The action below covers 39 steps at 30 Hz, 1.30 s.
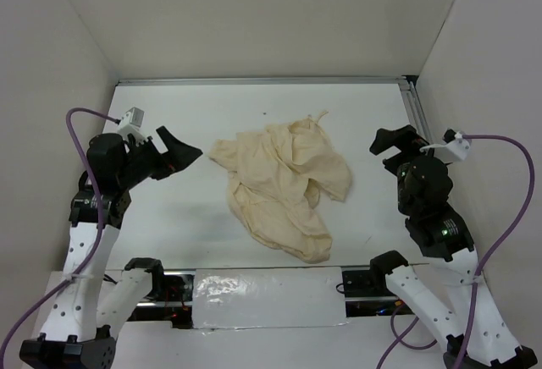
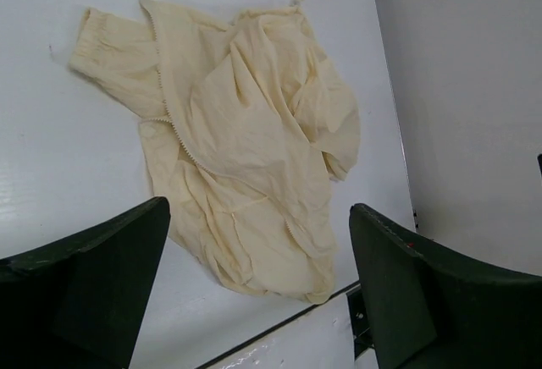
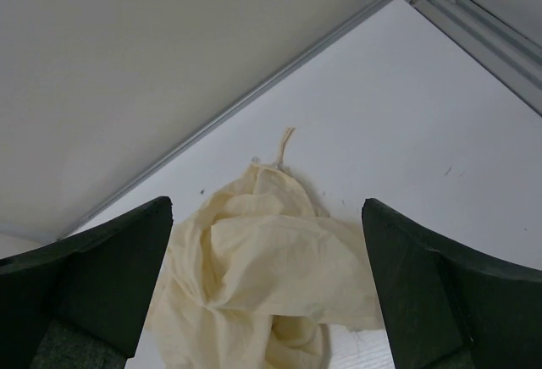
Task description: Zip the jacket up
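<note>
The pale cream-yellow jacket (image 1: 279, 187) lies crumpled in a heap in the middle of the white table. A thin drawstring (image 1: 320, 117) pokes out at its far side. In the left wrist view the jacket (image 2: 246, 132) shows a zipper edge (image 2: 174, 123) running along a fold and a cuffed sleeve (image 2: 106, 47) at the upper left. In the right wrist view the jacket (image 3: 271, 284) and its drawstring (image 3: 286, 145) show between the fingers. My left gripper (image 1: 179, 154) is open and empty, left of the jacket. My right gripper (image 1: 391, 142) is open and empty, right of it.
The white table (image 1: 169, 217) is enclosed by white walls on three sides. A metal rail (image 1: 412, 111) runs along the far right edge. A strip of clear tape (image 1: 262, 289) covers the near edge between the arm bases.
</note>
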Each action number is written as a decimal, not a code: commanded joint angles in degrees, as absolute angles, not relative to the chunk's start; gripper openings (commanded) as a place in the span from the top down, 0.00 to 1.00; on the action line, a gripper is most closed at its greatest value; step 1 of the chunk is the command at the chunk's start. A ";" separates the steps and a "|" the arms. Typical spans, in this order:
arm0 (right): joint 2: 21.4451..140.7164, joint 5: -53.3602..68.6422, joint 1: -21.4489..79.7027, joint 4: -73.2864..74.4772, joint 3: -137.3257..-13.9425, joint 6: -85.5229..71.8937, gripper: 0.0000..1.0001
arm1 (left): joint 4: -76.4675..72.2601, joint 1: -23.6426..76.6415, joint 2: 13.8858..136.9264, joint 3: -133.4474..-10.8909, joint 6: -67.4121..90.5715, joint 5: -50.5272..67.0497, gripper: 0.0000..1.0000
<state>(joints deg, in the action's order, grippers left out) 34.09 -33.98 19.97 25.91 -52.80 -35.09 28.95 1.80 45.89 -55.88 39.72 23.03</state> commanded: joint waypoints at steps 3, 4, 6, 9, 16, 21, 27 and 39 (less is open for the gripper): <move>35.41 -34.36 19.69 29.97 -54.58 -36.57 0.00 | 22.59 1.85 43.16 -52.39 38.93 27.68 0.01; 36.03 -33.15 19.60 29.54 -54.58 -36.04 0.00 | 22.41 1.93 43.33 -51.51 39.54 28.29 0.01; 38.05 -31.47 19.60 28.31 -54.23 -33.93 0.00 | 19.44 1.85 44.03 -49.32 39.56 31.89 0.01; 41.47 -26.29 19.42 25.50 -53.35 -31.73 0.00 | 16.08 1.85 47.00 -48.60 38.32 32.27 0.01; 54.47 -21.10 19.69 20.30 -58.43 -34.36 0.00 | 28.47 2.02 66.33 -61.77 37.97 19.78 0.01; 68.79 -21.53 22.49 22.24 -67.49 -34.19 0.00 | 26.46 3.07 79.59 -65.39 38.23 16.44 0.01; 87.43 -17.86 22.77 21.35 -76.72 -32.08 0.00 | 27.06 4.74 96.19 -73.27 39.02 13.98 0.01; 110.21 -7.04 23.91 21.98 -86.31 -30.15 0.04 | 36.48 11.43 122.25 -91.76 41.22 7.37 0.14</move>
<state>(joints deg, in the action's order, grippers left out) 109.47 -10.87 23.07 23.49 -83.33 -31.09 34.54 11.31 120.22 -90.94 40.91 6.96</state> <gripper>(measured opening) 0.980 0.901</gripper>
